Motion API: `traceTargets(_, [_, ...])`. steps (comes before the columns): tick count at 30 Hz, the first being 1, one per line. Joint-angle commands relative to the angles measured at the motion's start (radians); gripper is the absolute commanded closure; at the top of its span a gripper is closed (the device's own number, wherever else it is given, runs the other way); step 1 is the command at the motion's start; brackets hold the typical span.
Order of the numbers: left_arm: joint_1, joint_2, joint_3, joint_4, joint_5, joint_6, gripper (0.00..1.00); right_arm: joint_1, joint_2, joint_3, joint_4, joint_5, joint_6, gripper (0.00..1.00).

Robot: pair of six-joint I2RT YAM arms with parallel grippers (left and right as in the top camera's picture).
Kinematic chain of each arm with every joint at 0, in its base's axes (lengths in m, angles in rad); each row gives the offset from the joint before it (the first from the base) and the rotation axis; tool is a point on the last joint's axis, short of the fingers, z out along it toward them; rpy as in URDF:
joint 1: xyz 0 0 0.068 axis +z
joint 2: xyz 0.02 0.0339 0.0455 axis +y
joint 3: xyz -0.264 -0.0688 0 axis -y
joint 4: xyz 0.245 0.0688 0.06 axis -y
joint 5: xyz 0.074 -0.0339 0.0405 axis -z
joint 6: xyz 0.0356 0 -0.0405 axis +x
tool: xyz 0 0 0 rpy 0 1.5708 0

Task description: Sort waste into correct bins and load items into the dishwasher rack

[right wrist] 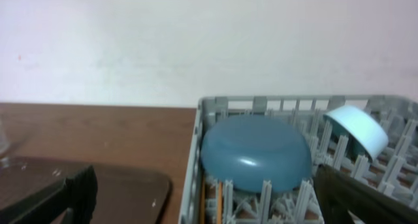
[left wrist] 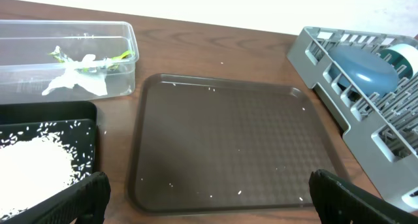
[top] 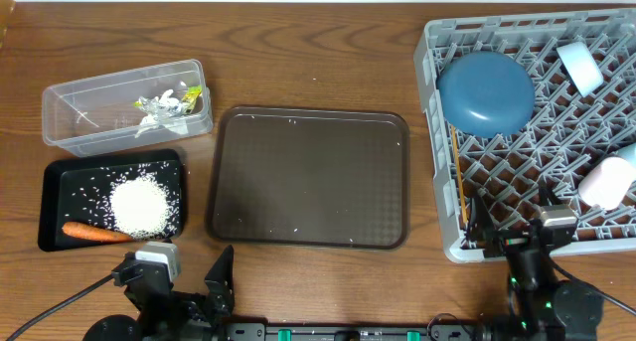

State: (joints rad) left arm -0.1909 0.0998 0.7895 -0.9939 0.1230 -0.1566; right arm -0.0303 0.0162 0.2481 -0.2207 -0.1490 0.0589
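Since the rice [top: 137, 204] and carrot [top: 94, 232] lie in the black tray [top: 55, 182], the wrapper scraps [top: 164, 107] in the clear tub [top: 70, 117], and the blue bowl [top: 485, 90] sits rim-down in the rack [top: 437, 43] to drain, we reckon the sorting done: left hand [left wrist: 209, 201] and right hand [right wrist: 209, 194] both gape empty.

A: The table [top: 318, 43], is that wood?
B: Yes, brown and grained, with a soft sheen. The tub [top: 89, 112] is clear plastic, smooth and slightly glossy. The scraps [top: 159, 109] are crinkled clear film.
A: And the trays?
B: The black tray [top: 46, 207] looks like matt plastic. The brown tray [top: 308, 177] is plastic too, its floor finely textured, its rim smooth.
A: The rack [top: 497, 25]?
B: Grey plastic, matt. The bowl [top: 485, 90] is blue, smooth, faintly shiny.
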Motion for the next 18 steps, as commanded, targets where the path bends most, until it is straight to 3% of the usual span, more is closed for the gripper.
traceTargets(1, [0.002,-0.004,-0.002,0.000,-0.012,0.003,0.02,0.019,-0.011,-0.090,0.097,0.049,-0.009,0.01])
traceTargets(6, [0.002,-0.004,-0.002,0.000,-0.012,0.003,0.02,0.019,-0.011,-0.227,0.252,0.054,-0.020,0.01])
traceTargets(18, [0.002,-0.004,-0.002,0.001,-0.012,0.003,0.02,0.019,-0.011,-0.243,0.155,0.055,-0.060,0.01])
